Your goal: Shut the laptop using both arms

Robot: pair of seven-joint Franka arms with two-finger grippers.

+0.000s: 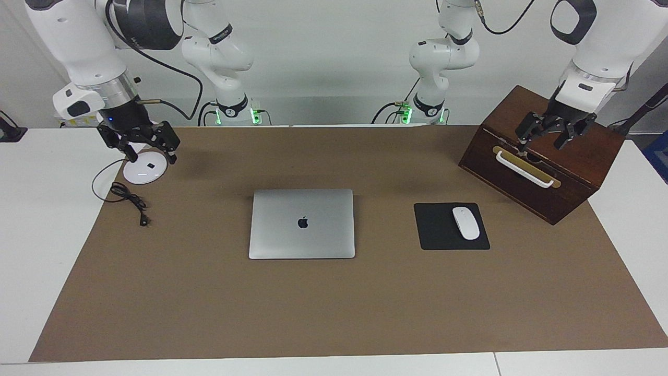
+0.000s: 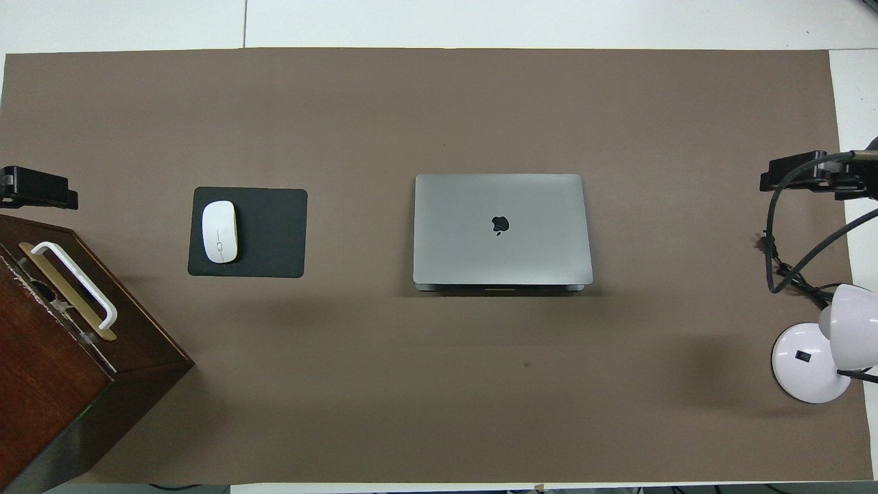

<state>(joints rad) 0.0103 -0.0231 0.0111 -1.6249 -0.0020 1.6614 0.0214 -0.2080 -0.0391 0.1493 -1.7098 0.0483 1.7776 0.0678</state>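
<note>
Facing view: the laptop (image 1: 301, 223) lies flat on the brown mat at the middle of the worktop (image 1: 31, 219), lid down with the logo up, so the closing looks already done. It sits well apart from both claws, about midway between them and lower on the mat than either.

As a judgement, it is a thin, stiff metal slab, fairly heavy for its thickness, with a smooth lid that fingertips would slide on. The hinge and the screen inside are the fragile parts. Any further press belongs on the lid's free edge, 1 claw toward each corner, pushing gently straight down, not gripping.

The right claw (image 1: 140, 142) hangs high over the side of the mat, fingers spread wide, holding nothing and touching nothing I can see. The left claw (image 1: 548, 130) hangs high beside the wooden box (image 1: 574, 156). Its fingers are also spread and empty, and I see no tip touching the box.

In the overhead view only the black tips of the 2 claws show at the side edges, clear of the laptop (image 2: 501, 230).
</note>
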